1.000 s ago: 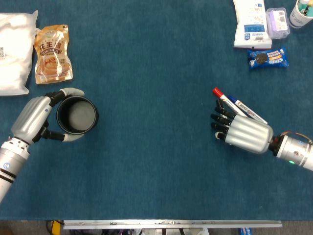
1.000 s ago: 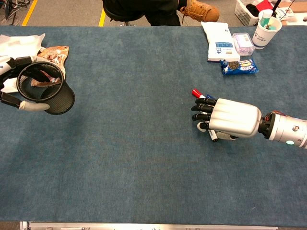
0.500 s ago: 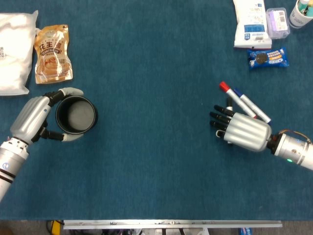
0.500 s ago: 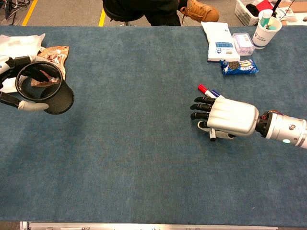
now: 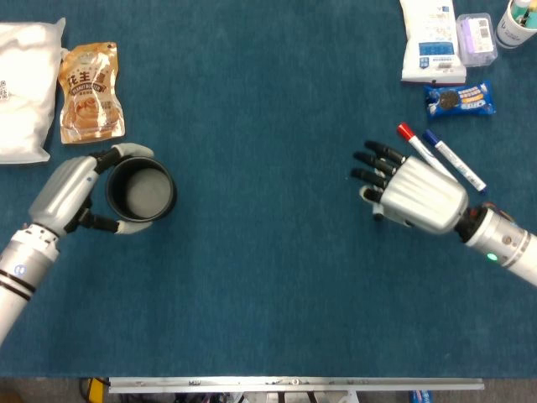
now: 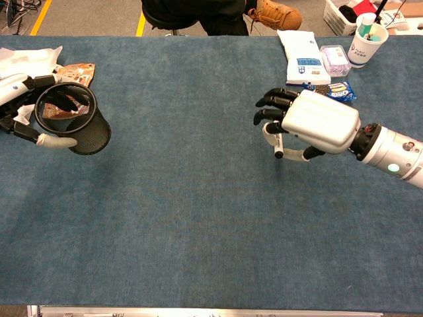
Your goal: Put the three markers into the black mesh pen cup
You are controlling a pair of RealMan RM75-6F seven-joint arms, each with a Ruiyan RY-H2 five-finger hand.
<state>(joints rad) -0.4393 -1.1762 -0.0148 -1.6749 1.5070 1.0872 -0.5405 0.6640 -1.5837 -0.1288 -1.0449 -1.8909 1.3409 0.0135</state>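
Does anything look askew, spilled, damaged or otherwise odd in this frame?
Nothing stands out. The left hand grips the black mesh pen cup, upright and apparently empty. The right hand holds one marker, its tip sticking out past the fingers. The snack packets at the table's far edge look intact.

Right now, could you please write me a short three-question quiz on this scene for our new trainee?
1. True or false: the left hand grips the black mesh pen cup.
2. What does the right hand hold? A) cookie pack B) one marker C) nothing
3. Fill in: the cup's inside looks ____ in the head view.

Key: 1 true; 2 B; 3 empty.
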